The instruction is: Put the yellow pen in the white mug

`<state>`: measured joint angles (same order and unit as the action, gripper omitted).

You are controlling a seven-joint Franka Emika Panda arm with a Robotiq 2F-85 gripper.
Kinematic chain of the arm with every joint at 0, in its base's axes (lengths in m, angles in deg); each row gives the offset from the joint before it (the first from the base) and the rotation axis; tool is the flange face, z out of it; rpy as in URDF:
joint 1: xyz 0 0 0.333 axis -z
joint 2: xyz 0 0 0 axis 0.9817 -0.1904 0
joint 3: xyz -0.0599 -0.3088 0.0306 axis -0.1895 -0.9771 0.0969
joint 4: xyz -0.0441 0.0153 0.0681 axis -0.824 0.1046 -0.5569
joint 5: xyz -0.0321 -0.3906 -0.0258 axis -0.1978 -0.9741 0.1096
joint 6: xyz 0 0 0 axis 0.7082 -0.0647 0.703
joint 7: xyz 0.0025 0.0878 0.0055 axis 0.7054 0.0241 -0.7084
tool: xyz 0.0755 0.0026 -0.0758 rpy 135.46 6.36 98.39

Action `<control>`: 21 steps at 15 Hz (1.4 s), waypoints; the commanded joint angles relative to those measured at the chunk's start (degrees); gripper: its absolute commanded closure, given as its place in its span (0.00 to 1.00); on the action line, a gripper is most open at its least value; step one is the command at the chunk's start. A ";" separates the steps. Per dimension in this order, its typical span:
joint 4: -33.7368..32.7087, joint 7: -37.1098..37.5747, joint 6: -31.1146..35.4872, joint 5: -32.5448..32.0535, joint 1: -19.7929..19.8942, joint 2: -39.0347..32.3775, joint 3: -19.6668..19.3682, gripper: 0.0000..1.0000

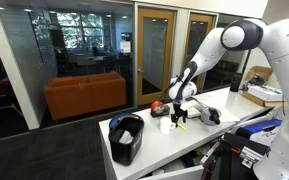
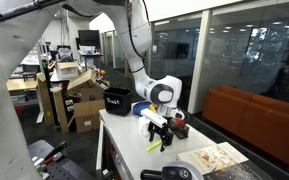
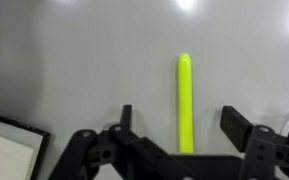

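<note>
The yellow pen [image 3: 185,100] lies flat on the white table and runs lengthwise between my two fingers in the wrist view. It also shows in an exterior view [image 2: 156,146]. My gripper [image 3: 181,125] is open and hovers straight over the pen, one finger on each side, not touching it. The gripper shows in both exterior views [image 1: 181,114] [image 2: 160,127]. The white mug [image 1: 165,125] stands upright on the table just beside the gripper, toward the black bin. The mug is partly in the wrist view.
A large black bin [image 1: 126,138] [image 2: 117,100] stands at one end of the table. A red object [image 1: 157,106] lies behind the mug. A printed sheet [image 2: 209,160] lies near the table's other end. A dark-edged flat item [image 3: 9,150] shows at the wrist view's corner.
</note>
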<state>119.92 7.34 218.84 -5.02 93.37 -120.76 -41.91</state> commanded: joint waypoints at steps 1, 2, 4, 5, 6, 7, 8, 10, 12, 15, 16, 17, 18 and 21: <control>0.58 -0.44 2.31 -0.90 0.25 -0.23 0.48 0.40; 0.61 -0.38 2.44 -0.97 0.13 -0.22 0.45 0.47; 0.67 -0.21 2.42 -1.13 -0.19 0.05 0.46 0.62; 0.70 -0.13 2.44 -1.20 -0.37 0.09 0.41 0.69; 0.73 -0.08 2.44 -1.24 -0.52 0.19 0.39 0.75; 0.75 0.00 2.45 -1.28 -0.61 0.24 0.34 0.84; 0.77 0.03 2.43 -1.30 -0.67 0.32 0.32 0.90; 0.89 0.18 2.48 -1.34 -0.75 0.52 0.26 0.99; 1.26 0.54 2.55 -1.41 -0.91 1.10 0.11 0.97; 2.72 1.14 2.84 -1.34 -1.14 3.10 -0.18 0.97; 3.33 1.15 3.20 -1.32 -1.14 3.86 -0.25 0.97; 4.03 1.17 3.43 -1.24 -1.13 4.81 -0.27 0.97; 4.75 1.28 3.53 -1.13 -1.12 5.82 -0.31 0.97; 7.75 2.52 3.95 -0.93 -1.47 10.19 -0.63 0.97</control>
<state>123.27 8.07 220.38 -5.28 92.49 -115.20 -41.98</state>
